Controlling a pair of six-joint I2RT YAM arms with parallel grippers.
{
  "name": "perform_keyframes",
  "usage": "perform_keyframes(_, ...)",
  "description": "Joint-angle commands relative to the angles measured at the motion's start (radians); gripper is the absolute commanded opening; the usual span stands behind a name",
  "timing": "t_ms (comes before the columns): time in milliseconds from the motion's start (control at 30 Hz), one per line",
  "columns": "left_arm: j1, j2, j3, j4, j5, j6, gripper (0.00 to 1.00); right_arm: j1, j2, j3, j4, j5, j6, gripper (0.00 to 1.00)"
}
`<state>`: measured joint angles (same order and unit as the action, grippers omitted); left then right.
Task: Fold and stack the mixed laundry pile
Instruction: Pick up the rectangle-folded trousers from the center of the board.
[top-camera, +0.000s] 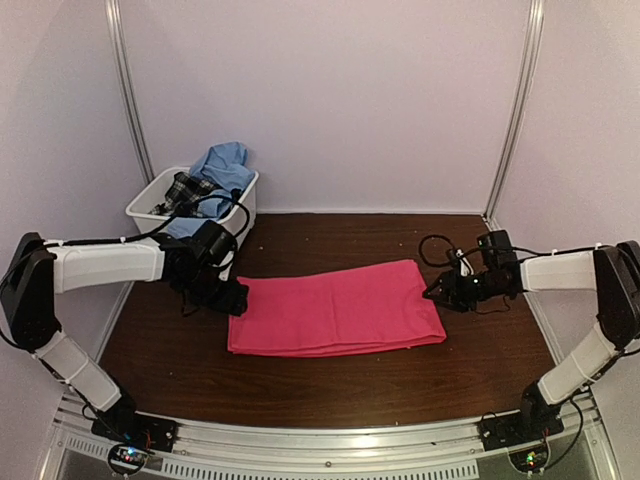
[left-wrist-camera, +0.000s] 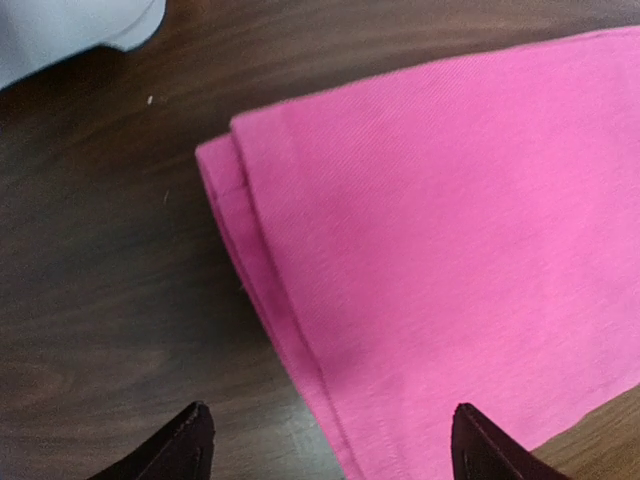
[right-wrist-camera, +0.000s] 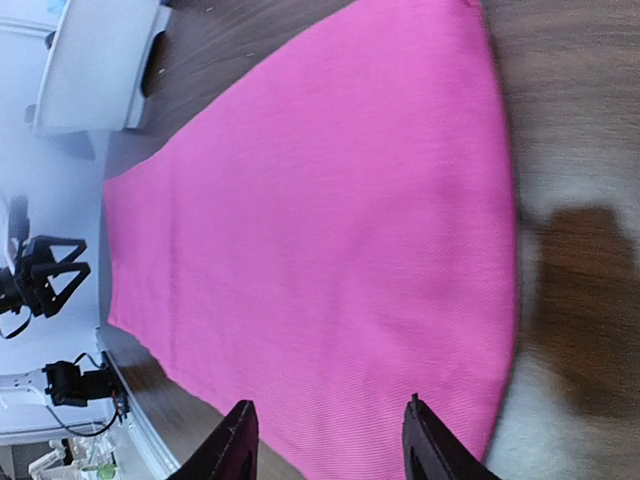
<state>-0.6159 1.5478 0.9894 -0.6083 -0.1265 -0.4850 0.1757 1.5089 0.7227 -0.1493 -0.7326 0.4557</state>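
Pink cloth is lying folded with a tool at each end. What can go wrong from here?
1. The left tool hangs open over the staggered left edge of the bright pink folded cloth. A pinch there might catch only the top layer and peel the fold open.
2. The right tool stands open over the opposite end. If the two grips land unevenly, the next fold could come out skewed.

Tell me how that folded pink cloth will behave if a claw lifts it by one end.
The folded bright pink woven cloth lies flat and thin, so it would probably droop limply. Its layers at one end look unattached, so the fold may fall open. Pushed across the dark wooden table, it likely bunches.
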Motion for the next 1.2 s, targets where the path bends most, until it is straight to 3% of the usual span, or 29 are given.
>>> perform_keyframes(0, 0.002, -0.039, 0.061, 0.151, 0.112, 0.023, 0.83, 0.092, -0.031, 0.024, 0.071, -0.122, 0.043, 0.49)
perform_keyframes(167, 0.002, 0.029, 0.061, 0.227, 0.196, 0.005, 0.83, 0.108, 0.057, -0.045, 0.146, -0.148, 0.086, 0.45)
perform_keyframes(367, 0.012, 0.081, -0.003, 0.245, 0.171, -0.020, 0.83, 0.029, 0.135, -0.179, 0.226, -0.151, 0.146, 0.46)
perform_keyframes(467, 0.026, 0.086, -0.030, 0.236, 0.156, -0.023, 0.84, 0.001, 0.096, -0.217, 0.200, -0.139, 0.142, 0.46)
perform_keyframes(700, 0.077, 0.016, -0.090, 0.227, 0.145, -0.028, 0.87, -0.014, -0.103, -0.067, -0.012, -0.039, 0.027, 0.52)
perform_keyframes(900, 0.105, -0.028, -0.167, 0.313, 0.255, -0.049, 0.92, -0.068, -0.012, 0.046, -0.095, 0.087, -0.056, 0.59)
perform_keyframes(1167, 0.108, 0.015, -0.183, 0.393, 0.301, -0.082, 0.92, -0.071, 0.174, 0.103, -0.030, 0.051, -0.065, 0.59)
